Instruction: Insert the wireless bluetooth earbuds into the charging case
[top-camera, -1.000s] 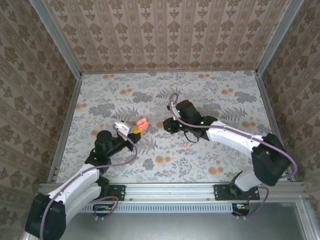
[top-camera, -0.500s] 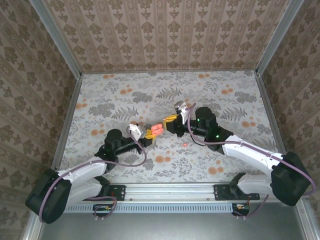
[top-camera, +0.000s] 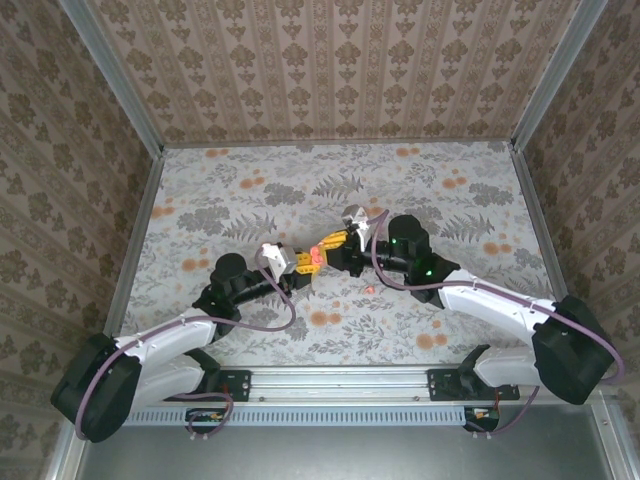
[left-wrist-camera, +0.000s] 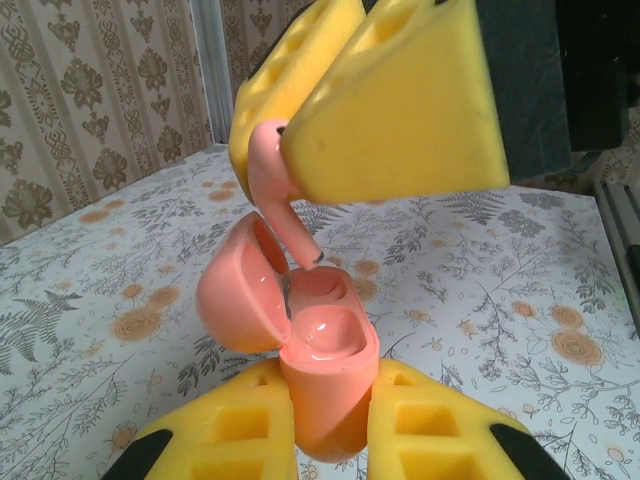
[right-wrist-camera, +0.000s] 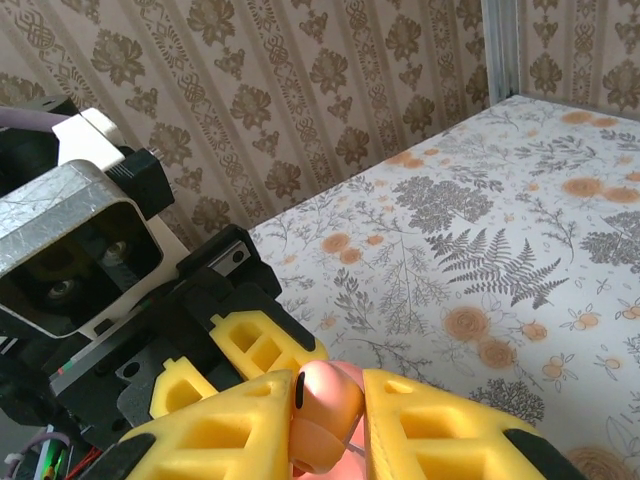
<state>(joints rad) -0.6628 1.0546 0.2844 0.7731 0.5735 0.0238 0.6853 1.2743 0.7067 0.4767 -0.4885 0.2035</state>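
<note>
earbud (left-wrist-camera: 272, 185), pink, stem tilted just over the open case (left-wrist-camera: 322, 350): it may catch the case's edge and slip, if pressed down off-line. left gripper (left-wrist-camera: 325, 442) clamps the case's base; right gripper (right-wrist-camera: 326, 422) pinches the earbud's head, both jaws narrowed onto their loads.

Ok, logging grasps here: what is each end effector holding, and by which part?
The left end effector clamps the open pink charging case by its lower body; the right end effector pinches a pink earbud by its head.
</note>
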